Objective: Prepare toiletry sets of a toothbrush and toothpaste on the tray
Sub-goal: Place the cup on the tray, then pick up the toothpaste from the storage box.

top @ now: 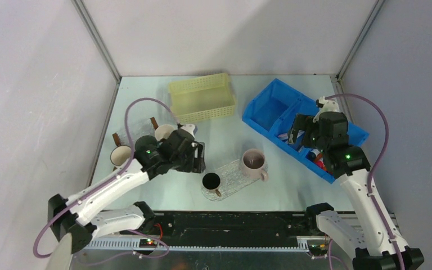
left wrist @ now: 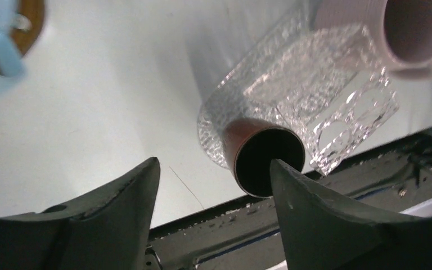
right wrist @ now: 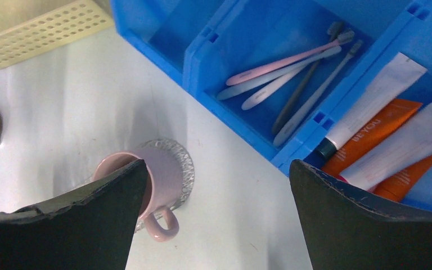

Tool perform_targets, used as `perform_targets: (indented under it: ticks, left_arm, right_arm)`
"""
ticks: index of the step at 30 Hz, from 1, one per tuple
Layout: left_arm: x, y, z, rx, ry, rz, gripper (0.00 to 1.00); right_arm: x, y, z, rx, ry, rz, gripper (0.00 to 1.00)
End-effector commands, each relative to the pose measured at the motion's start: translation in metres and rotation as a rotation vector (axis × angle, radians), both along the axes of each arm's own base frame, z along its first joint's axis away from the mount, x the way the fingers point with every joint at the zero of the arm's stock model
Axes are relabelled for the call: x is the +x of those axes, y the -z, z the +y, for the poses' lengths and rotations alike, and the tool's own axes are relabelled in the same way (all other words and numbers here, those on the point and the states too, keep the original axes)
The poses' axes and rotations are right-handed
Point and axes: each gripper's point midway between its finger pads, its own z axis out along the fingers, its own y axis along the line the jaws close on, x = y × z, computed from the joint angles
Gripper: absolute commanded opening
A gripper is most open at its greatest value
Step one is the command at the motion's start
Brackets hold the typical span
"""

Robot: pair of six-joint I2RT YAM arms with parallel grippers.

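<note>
Several toothbrushes (right wrist: 287,70), pink, white and grey, lie in the middle compartment of the blue bin (right wrist: 202,50). Orange and white toothpaste tubes (right wrist: 382,124) fill the compartment beside them. The clear glass tray (top: 233,174) at the table's centre holds a dark mug (top: 211,181) and a pink mug (top: 253,162). My left gripper (left wrist: 214,163) is open and empty, just left of the dark mug (left wrist: 270,160), its right fingertip overlapping the mug's rim in the wrist view. My right gripper (right wrist: 218,163) hangs wide open and empty above the bin.
A pale yellow perforated basket (top: 202,98) stands at the back. More mugs on brown coasters (top: 121,154) sit at the left, one of them light blue (left wrist: 0,56). The blue bin (top: 259,104) lies diagonally at the right. The table's black front rail (left wrist: 326,197) runs close below the tray.
</note>
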Motion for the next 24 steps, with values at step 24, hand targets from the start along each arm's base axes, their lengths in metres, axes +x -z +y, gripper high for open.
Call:
perform_targets:
  ticks: [24]
  left_arm:
    - [0.069,-0.135,0.136,-0.101,-0.473,-0.825,1.0]
  right_arm:
    - [-0.01,0.086,-0.115,0.191,0.813,0.291,0.89]
